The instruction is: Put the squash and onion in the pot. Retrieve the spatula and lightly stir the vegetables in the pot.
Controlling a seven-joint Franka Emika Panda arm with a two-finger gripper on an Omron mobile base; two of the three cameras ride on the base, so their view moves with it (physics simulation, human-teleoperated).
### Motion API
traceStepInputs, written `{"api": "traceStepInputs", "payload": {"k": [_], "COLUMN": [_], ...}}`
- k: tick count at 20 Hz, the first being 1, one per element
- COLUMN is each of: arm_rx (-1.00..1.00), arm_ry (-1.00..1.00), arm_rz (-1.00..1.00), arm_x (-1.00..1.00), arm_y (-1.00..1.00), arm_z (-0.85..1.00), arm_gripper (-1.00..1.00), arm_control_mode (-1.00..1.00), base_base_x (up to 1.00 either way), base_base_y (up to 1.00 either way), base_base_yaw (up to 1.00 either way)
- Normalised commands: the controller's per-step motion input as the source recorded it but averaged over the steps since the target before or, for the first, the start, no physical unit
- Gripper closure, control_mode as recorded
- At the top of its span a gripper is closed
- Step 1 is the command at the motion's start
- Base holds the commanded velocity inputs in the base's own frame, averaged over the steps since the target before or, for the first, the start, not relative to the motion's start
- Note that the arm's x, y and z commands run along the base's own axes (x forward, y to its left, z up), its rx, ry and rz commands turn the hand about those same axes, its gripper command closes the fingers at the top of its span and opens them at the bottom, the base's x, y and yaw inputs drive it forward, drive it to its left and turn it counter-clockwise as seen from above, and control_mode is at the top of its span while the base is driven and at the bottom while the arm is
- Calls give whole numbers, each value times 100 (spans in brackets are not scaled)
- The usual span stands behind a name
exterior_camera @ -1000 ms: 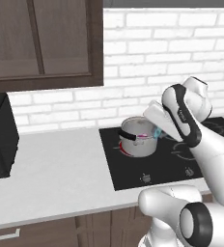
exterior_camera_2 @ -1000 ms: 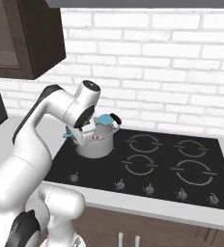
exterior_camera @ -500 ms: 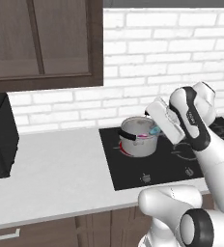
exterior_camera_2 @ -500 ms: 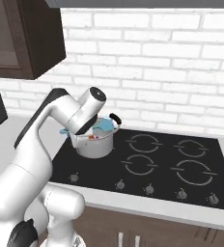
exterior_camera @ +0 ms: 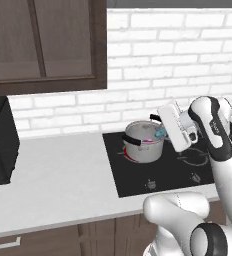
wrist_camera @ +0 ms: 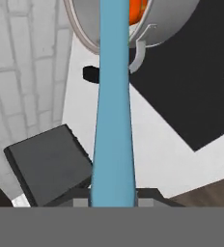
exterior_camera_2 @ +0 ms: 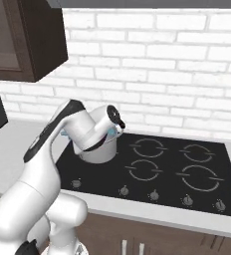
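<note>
The end effector (exterior_camera: 174,131) hangs beside the small shiny steel pot with two black side handles (exterior_camera: 143,141), its fingers closed on the slim stem of the teal-blue spatula (wrist_camera: 114,111). In the hand view that stem runs straight up from between the fingertips and over the pot's rim. In the left base view the spatula's teal end (exterior_camera: 161,134) sits at the pot's right rim. The blade itself shows only partly at the pot's rim, so whether it touches the contents cannot be told.

Inside the pot, a magenta-purple patch (exterior_camera: 148,142) shows low at the rim, likely the round onion. An orange piece (wrist_camera: 137,10), probably the squash, shows in the hand view behind the stem.

The pot stands on the rear left burner of the black glass hob (exterior_camera_2: 157,172), which is set into the pale table (exterior_camera: 58,180). A dark boxy appliance (exterior_camera: 0,142) stands well apart at the left.

The spatula looks light and stiff, and its smooth stem may slip or swivel in a two-finger pinch. A hold near mid-stem should suit gentle stirring. The pot seems light enough to slide if the blade pushes hard against its wall.
</note>
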Motion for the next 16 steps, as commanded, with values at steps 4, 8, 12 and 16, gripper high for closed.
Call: {"api": "traceStepInputs", "payload": {"k": [4, 8, 12, 16], "arm_rx": [19, 8, 2, 12], "arm_ry": [-3, 14, 17, 16], "arm_rz": [1, 9, 14, 13], "arm_x": [0, 5, 9, 25], "arm_y": [1, 0, 0, 0], "arm_z": [16, 35, 28, 9], "arm_gripper": [100, 100, 100, 100], "arm_control_mode": [-100, -100, -100, -100], "base_base_x": [0, 0, 0, 0], "base_base_y": [0, 0, 0, 0], "base_base_yaw": [0, 0, 0, 0]}}
